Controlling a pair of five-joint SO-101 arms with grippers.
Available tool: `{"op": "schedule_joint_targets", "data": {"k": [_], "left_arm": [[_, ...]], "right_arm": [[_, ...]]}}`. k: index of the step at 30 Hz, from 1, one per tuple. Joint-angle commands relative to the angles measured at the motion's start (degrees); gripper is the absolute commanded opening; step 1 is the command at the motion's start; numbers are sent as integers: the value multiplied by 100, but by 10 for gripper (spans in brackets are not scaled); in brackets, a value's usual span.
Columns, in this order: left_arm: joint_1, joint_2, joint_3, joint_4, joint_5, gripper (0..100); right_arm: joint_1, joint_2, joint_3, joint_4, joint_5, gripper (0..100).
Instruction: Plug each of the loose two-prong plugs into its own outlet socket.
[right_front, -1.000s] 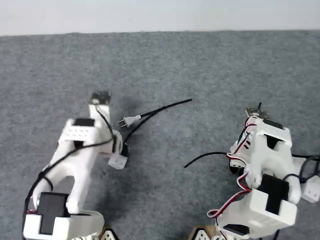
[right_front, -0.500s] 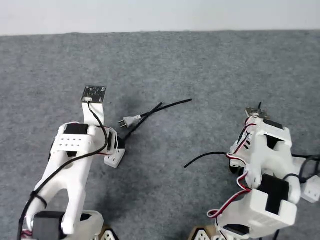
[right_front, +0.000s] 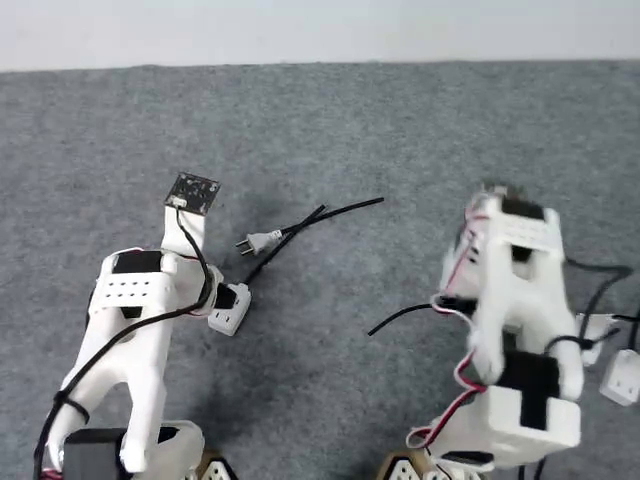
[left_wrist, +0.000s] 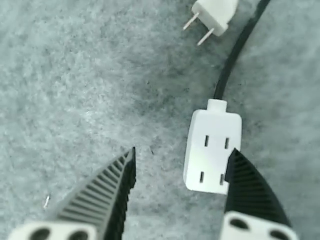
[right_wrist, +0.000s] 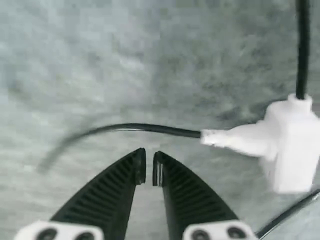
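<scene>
Left pincer (left_wrist: 182, 154) released, jaws spread over the grey desk (left_wrist: 75, 75), one finger overlapping the edge of the white socket block (left_wrist: 212, 150). The loose plug (left_wrist: 212, 15) lies just beyond that block, prongs bare. Right pincer (right_wrist: 149, 160) clenched on nothing, above a black cord (right_wrist: 150, 130). Since the earlier frames the left arm has barely moved and the right arm has swung toward the desk's middle.
</scene>
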Motion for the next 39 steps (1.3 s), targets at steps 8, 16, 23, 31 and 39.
{"op": "schedule_joint_targets", "data": {"k": [8, 16, 23, 31, 39], "left_arm": [[-35, -158, 602, -800, -791, 275], [-35, -141, 655, -914, -826, 275], [-35, -123, 681, -914, -835, 275], [-35, -123, 690, -914, -835, 275], [-35, -114, 699, -914, -835, 275]], "right_arm": [[-2334, 840, -2752, -426, -3103, 143], [-2387, 3196, -4905, -1244, -3402, 119], [-2018, 4840, -6831, -673, -3420, 119], [-2035, 5578, -8088, 356, -3437, 119], [-1956, 6229, -8554, 347, -3446, 114]]}}
